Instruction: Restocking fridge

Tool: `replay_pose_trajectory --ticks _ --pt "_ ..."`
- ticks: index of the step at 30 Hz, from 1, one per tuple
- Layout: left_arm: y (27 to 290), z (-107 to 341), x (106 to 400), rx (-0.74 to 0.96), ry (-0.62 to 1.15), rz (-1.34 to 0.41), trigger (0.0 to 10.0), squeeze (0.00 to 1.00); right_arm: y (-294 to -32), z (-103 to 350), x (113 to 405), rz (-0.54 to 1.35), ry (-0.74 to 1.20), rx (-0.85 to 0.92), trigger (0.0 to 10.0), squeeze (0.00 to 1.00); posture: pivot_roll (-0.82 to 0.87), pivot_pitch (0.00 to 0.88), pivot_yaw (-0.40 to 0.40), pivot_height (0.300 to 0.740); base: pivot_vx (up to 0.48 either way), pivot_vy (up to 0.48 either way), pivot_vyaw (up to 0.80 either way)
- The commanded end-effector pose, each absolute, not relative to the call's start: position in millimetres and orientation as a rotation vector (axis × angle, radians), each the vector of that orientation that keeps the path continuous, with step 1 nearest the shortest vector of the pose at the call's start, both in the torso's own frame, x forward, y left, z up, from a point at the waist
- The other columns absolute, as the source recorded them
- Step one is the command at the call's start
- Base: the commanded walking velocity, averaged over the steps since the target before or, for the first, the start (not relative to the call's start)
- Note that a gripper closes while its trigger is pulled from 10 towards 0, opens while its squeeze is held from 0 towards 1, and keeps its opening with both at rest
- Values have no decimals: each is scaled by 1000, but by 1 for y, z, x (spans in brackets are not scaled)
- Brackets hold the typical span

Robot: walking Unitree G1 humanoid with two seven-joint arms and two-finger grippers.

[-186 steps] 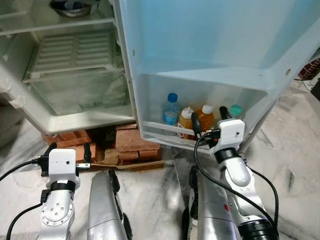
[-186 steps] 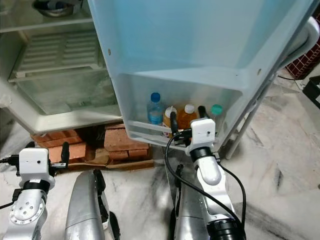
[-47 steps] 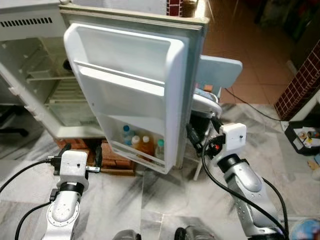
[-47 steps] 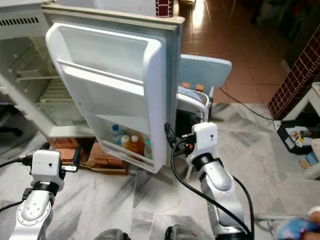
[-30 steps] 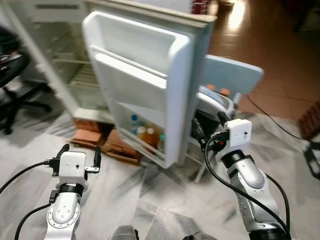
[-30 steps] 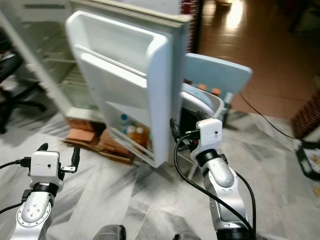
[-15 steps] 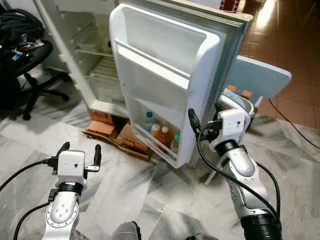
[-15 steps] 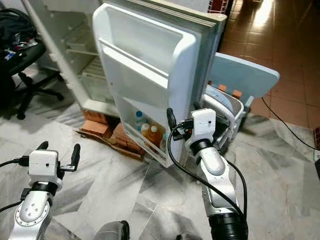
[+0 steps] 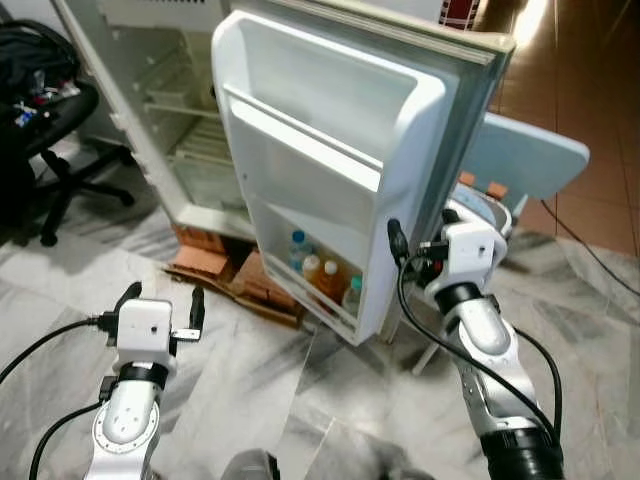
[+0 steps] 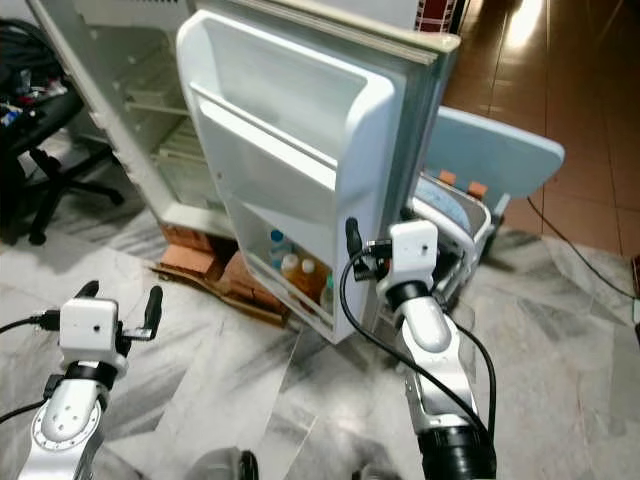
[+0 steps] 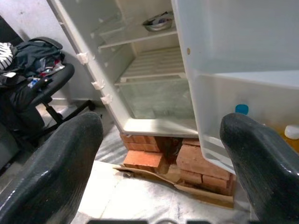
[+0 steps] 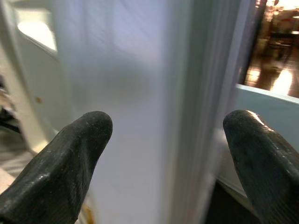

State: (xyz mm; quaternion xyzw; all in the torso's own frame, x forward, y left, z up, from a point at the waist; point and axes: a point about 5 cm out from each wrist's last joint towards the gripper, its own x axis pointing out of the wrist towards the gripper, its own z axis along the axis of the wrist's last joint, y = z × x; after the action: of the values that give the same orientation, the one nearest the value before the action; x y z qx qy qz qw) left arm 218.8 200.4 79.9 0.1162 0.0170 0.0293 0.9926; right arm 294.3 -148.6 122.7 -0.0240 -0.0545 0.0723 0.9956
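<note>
At frame centre, the right gripper, fingers spread, is straddling the fridge door edge, seemingly preparing to swing it shut.

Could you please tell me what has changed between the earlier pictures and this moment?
The robot has backed away from the fridge door, so the whole door now shows, not just its bottom shelf. The right gripper has left the bottles and now straddles the door's outer edge, fingers open. The bottles stay in the bottom door shelf, the door stays open, and the left gripper stays open and empty.
</note>
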Motion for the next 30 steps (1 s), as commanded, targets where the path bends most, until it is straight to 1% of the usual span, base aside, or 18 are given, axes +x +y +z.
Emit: replay_pose_trajectory --ticks 1,4,7,9,11,12,13,14,17,18,20,22,24,25,26,29,30 --pt "207 76 215 254 68 86 10000 0 -149 121 297 123 -99 -59 10000 0 38 89 34 740 0 0 0" --pt "209 78 218 264 65 101 10000 0 -150 118 304 77 -69 -66 10000 0 47 102 36 740 0 0 0" --pt "210 78 218 273 75 112 10000 0 -141 118 317 84 -23 19 10000 0 51 119 34 740 0 0 0" --pt "210 77 217 278 82 114 10000 0 -138 118 320 94 -4 37 10000 0 48 121 32 740 0 0 0" --pt "209 75 214 284 91 112 10000 0 -125 123 330 114 11 93 10000 0 42 127 35 740 0 0 0" --pt "209 75 211 284 96 112 10000 0 -112 130 337 152 -8 92 10000 0 39 127 29 740 0 0 0" --pt "208 75 210 284 98 111 10000 0 -107 133 339 165 -19 89 10000 0 39 127 29 740 0 0 0" --pt "207 73 209 283 101 104 10000 0 -97 138 344 191 -27 95 10000 0 40 125 22 740 0 0 0" --pt "205 72 209 275 105 102 10000 0 -88 142 347 212 -25 121 10000 0 42 124 9 740 0 0 0" --pt "204 70 210 267 108 109 10000 0 -79 143 349 239 -20 129 10000 0 43 122 6 740 0 0 0" --pt "204 70 211 266 110 111 10000 0 -75 144 350 255 -16 137 10000 0 43 118 0 740 0 0 0" --pt "202 69 211 263 109 108 10000 0 -48 150 344 394 -11 242 10000 0 46 115 -4 740 0 0 0" --pt "201 69 211 260 112 106 10000 0 -33 154 339 497 -16 322 10000 0 52 110 -9 740 0 0 0" --pt "201 68 210 260 114 106 10000 0 -24 159 332 585 -19 408 10000 0 54 108 -12 740 0 0 0" --pt "202 67 209 260 116 107 10000 0 -11 169 319 736 -21 550 10000 0 54 108 -12 740 0 0 0" --pt "202 65 207 262 122 108 10000 0 -6 184 288 1016 -19 722 10000 0 59 106 -27 740 0 0 0" --pt "203 65 206 262 125 109 10000 0 -12 184 280 1070 -13 727 10000 0 58 104 -32 740 0 0 0"
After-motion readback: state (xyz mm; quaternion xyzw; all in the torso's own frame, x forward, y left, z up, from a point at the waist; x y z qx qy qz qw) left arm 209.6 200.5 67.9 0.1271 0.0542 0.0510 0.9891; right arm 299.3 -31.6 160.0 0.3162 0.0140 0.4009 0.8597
